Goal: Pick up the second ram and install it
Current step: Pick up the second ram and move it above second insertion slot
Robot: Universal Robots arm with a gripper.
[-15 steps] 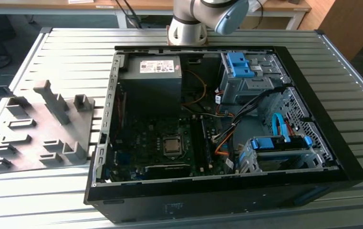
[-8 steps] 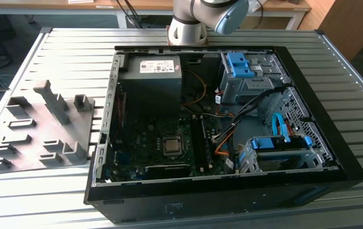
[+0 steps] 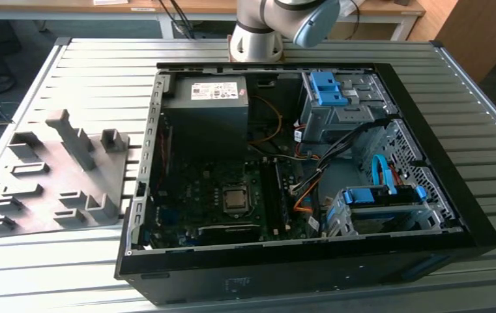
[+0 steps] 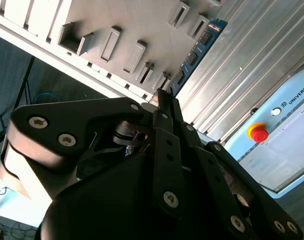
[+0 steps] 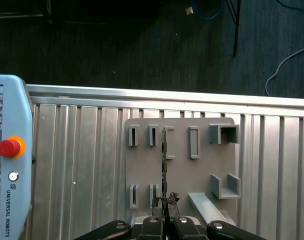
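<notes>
First wrist view, gripper (image 5: 164,202): fingers drawn in close together, clamped on the near end of the second ram (image 5: 164,160), which shows here edge-on as a thin dark line.
Second wrist view, gripper (image 4: 165,97): the black fingers meet at their tips on the same strip.
Second ram (image 4: 195,54): a narrow blue-green board with dark chips in a row, running straight out from the fingertips, with only its gripped end covered.
Fixture plate (image 5: 184,170): grey, with rows of upright slot holders. It lies on the table beyond the ram, and the strip lines up across its middle column of slots.
Teach pendant (image 5: 9,165): pale blue, resting on the table apart from the plate, with a red stop button (image 5: 8,148).
Table (image 5: 82,165): ribbed aluminium, its edge just past the plate.
Exterior view, fixture plate (image 3: 57,179): at the exterior view's left, beside the computer case.
Computer case (image 3: 274,277): open, lying flat in the middle of the frame, well apart from the ram.
Motherboard (image 3: 204,189): lower left inside the case, with the processor socket (image 3: 233,197) on it.
Power supply (image 3: 206,98): upper left inside the case.
Arm base (image 3: 270,26): top centre of the frame.
</notes>
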